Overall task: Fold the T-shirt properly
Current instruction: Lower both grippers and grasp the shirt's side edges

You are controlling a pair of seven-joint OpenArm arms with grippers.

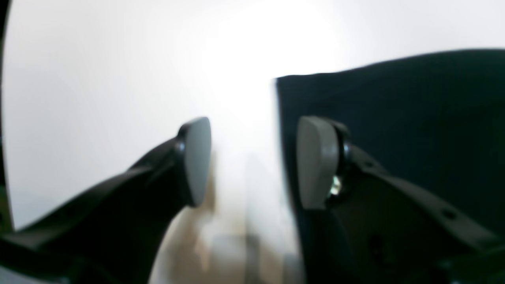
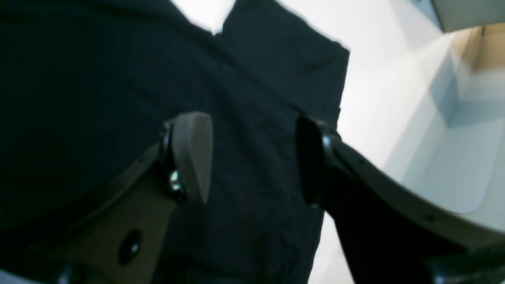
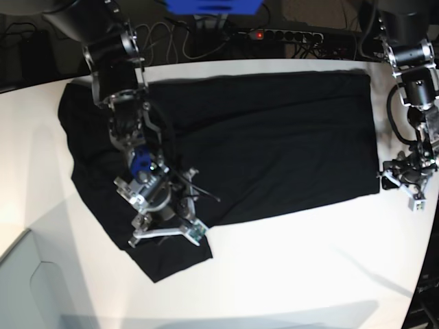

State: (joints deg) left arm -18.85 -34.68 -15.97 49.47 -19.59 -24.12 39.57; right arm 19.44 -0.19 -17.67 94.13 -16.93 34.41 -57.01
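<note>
The black T-shirt (image 3: 267,137) lies spread out, plain side up, across the white table (image 3: 302,267). One sleeve (image 3: 171,257) sticks out toward the table's front left. Above that sleeve area my right gripper (image 3: 167,236) hovers open; in the right wrist view its fingers (image 2: 193,157) straddle dark fabric (image 2: 256,118) with nothing pinched. My left gripper (image 3: 394,180) sits at the shirt's right front corner. The left wrist view shows it open (image 1: 254,161), one pad (image 1: 315,161) over the shirt's edge (image 1: 394,118) and the other over bare table.
A power strip (image 3: 302,35) and cables run along the dark back edge behind the table. A blue object (image 3: 212,5) sits at the top centre. A pale grey bin (image 3: 20,274) adjoins the table's front left corner.
</note>
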